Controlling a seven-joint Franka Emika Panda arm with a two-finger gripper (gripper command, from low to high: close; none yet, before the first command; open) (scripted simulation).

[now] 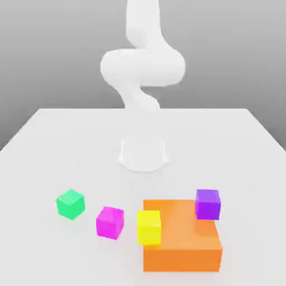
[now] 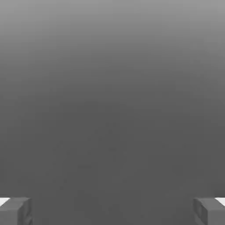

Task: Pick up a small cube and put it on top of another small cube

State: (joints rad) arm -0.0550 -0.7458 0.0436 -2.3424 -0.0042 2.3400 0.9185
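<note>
A: The exterior view faces the white robot arm (image 1: 142,84) from beyond the white table (image 1: 50,145), looking slightly downward.
B: The hand view sits just behind two grey fingertips (image 2: 15,211), facing blank grey.

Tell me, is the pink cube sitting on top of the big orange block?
No, the pink cube sits on the table, between the green cube and yellow cube.
</note>
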